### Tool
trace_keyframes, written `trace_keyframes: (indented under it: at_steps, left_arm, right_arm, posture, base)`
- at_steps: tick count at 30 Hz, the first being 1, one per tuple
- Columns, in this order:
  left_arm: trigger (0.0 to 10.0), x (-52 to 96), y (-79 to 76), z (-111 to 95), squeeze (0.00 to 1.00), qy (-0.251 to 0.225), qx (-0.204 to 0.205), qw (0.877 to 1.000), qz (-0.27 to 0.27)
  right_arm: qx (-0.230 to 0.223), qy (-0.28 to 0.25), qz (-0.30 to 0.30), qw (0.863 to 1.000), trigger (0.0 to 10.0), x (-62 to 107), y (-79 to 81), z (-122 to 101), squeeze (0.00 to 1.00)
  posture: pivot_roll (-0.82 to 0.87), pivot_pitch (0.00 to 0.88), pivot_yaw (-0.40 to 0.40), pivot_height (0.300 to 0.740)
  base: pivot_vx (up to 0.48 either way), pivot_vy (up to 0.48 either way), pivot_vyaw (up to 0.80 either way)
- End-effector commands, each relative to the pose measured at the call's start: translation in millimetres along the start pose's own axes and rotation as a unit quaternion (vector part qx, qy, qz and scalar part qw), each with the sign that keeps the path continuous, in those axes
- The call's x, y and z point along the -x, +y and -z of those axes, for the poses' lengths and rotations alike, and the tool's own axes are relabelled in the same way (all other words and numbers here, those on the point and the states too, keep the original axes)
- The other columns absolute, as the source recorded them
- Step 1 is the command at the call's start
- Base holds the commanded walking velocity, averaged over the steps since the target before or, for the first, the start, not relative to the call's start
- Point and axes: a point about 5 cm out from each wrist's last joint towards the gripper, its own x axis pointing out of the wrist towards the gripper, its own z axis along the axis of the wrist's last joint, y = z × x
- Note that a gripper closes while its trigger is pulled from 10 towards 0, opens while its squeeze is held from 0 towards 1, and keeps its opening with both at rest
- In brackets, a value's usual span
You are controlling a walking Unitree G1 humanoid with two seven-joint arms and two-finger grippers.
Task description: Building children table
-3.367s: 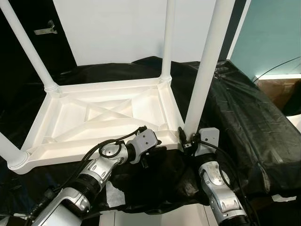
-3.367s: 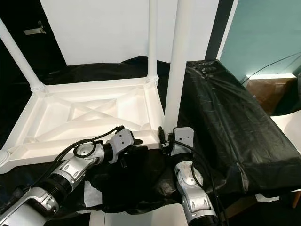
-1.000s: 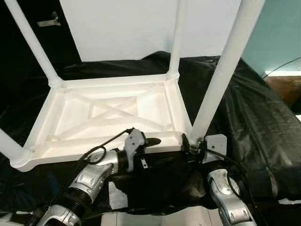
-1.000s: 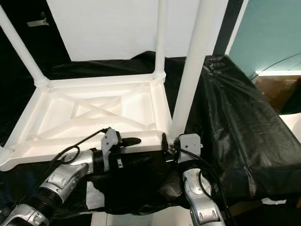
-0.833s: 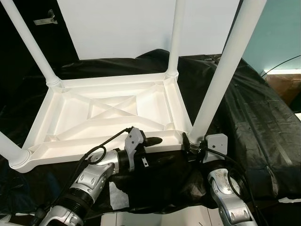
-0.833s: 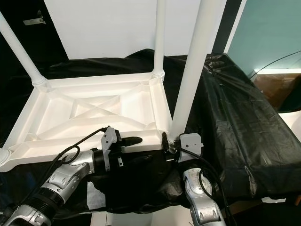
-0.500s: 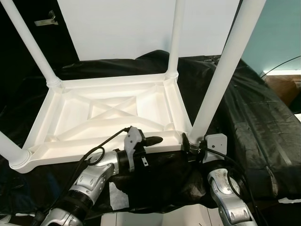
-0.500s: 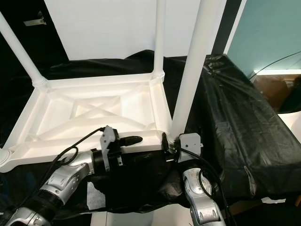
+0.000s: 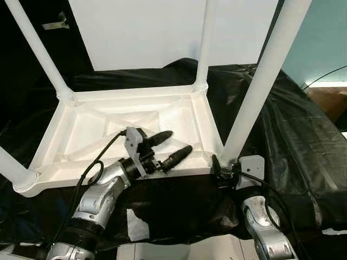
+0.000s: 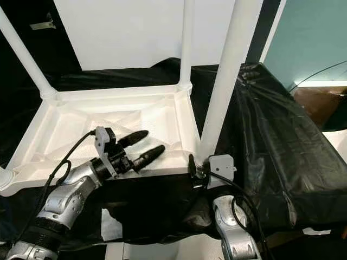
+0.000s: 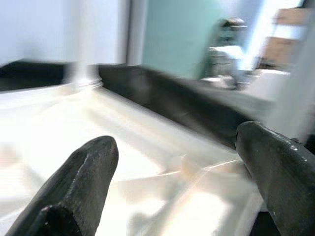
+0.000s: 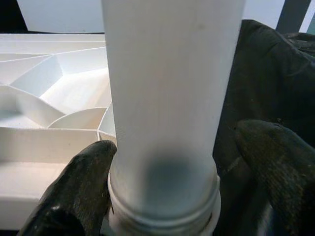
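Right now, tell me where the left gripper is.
In the left eye view the left gripper hovers open over the near edge of the upturned white tabletop, left of the table leg.

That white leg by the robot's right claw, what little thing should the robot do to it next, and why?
Probably close the right gripper on the near right leg. Its fingers sit on either side of the leg's base, one touching and one apart, so it isn't gripped. The upside-down tabletop has all four legs standing, and the open left gripper hovers above it.
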Motion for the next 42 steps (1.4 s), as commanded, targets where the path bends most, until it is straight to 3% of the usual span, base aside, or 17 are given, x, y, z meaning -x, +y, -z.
trace_keyframes:
  at_steps: [1, 5, 8, 11, 15, 23, 42]
  left_arm:
    - [10.0, 4.8, 4.0, 4.3, 0.0, 0.006, -0.004, 0.999, -0.035]
    - [10.0, 11.5, 10.9, 4.6, 0.0, -0.004, -0.007, 0.992, -0.128]
    - [10.0, 13.7, 12.7, 4.9, 0.0, -0.008, -0.008, 0.988, -0.157]
    - [10.0, 21.3, 18.3, 5.7, 0.0, -0.023, -0.001, 0.974, -0.227]
    - [10.0, 30.4, 19.8, 6.7, 0.0, -0.03, -0.004, 0.963, -0.268]
    - [10.0, 43.4, 10.3, 13.4, 0.0, -0.009, -0.023, 0.962, -0.271]
    - [10.0, 31.2, -3.2, 18.3, 0.0, 0.006, -0.077, 0.965, -0.251]
  right_arm:
    - [0.014, 0.042, 0.032, 0.999, 10.0, 8.2, -14.1, 15.1, 0.0]
    - [0.018, 0.039, 0.041, 0.998, 10.0, 12.3, -17.9, 11.8, 0.0]
    - [0.021, 0.036, 0.038, 0.998, 10.0, 13.3, -17.8, 10.6, 0.0]
    - [0.028, 0.033, 0.031, 0.999, 10.0, 14.7, -18.1, 9.4, 0.0]
    - [0.031, 0.033, 0.031, 0.998, 10.0, 15.5, -20.6, 9.0, 0.0]
    - [0.037, 0.045, 0.014, 0.998, 10.0, 17.6, -21.8, 12.1, 0.0]
    - [0.034, 0.053, -0.011, 0.998, 10.0, 14.0, -15.5, 16.8, 0.0]
  posture:
    - [-0.06, 0.013, 0.006, 0.74]
    - [-0.06, 0.014, 0.005, 0.74]
    - [-0.06, 0.012, 0.006, 0.74]
    - [-0.06, 0.001, 0.011, 0.74]
    - [-0.06, 0.0, 0.013, 0.74]
    - [-0.04, 0.0, 0.002, 0.74]
    - [-0.02, 0.0, -0.001, 0.74]
  base:
    - [0.0, 0.0, 0.0]
    - [0.0, 0.0, 0.0]
    - [0.0, 0.0, 0.0]
    - [0.0, 0.0, 0.0]
    - [0.0, 0.0, 0.0]
    - [0.0, 0.0, 0.0]
    - [0.0, 0.0, 0.0]
